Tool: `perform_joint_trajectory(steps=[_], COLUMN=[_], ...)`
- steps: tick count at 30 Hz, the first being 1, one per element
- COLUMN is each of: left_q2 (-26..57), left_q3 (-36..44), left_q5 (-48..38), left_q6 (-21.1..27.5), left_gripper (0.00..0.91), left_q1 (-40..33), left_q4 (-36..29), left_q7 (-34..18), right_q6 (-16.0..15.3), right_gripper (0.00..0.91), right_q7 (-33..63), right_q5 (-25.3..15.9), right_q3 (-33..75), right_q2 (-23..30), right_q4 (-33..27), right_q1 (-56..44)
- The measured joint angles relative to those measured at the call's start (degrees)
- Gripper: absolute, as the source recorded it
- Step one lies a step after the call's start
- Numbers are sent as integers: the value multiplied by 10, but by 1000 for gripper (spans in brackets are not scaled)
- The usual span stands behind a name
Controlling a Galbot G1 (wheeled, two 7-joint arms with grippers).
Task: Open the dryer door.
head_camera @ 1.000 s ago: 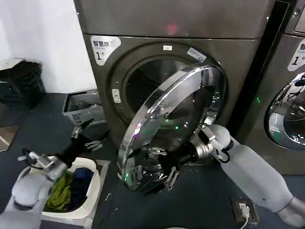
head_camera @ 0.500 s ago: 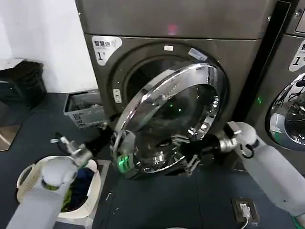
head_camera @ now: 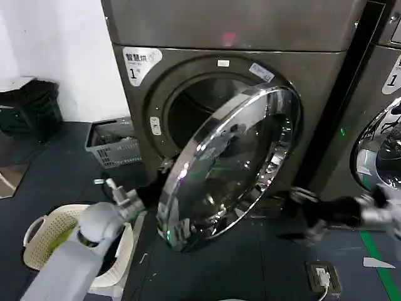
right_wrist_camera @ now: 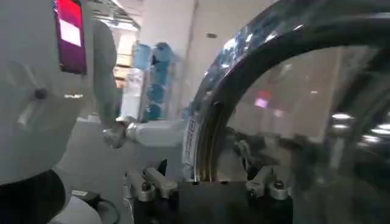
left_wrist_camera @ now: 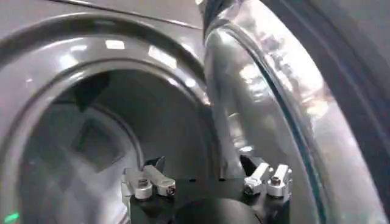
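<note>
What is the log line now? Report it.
dryer door: ajar | left gripper: open, behind door edge | right gripper: open, facing door

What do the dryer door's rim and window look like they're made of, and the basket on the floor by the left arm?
The dryer door: its rim looks like polished chrome-finish metal, mirror-bright with sharp reflections, possibly plated plastic. Its window looks like dark domed glass, glossy and see-through.
The laundry basket looks like cream moulded plastic, matte, with a slotted wall.
</note>
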Motion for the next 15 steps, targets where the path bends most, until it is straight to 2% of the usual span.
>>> perform_joint_trajectory(steps=[6,10,15], left_q2=[-9,-17,-30], left_q3=[54,95,158], left_q5=[-5,-4,-10], left_q6=[-10,-18,-31], left_gripper=[907,907,907], left_q1=[-27,-48,-82], left_q4=[-5,3,20], left_q7=[0,-3,-12], right_q6=[35,71,141], right_gripper=[907,907,907], right_q7=[7,13,53], right_q5=[27,34,34], right_q3=[245,373,486], right_q2=[47,117,223], right_q4=[43,60,65], right_q1=[-228,-352,-462])
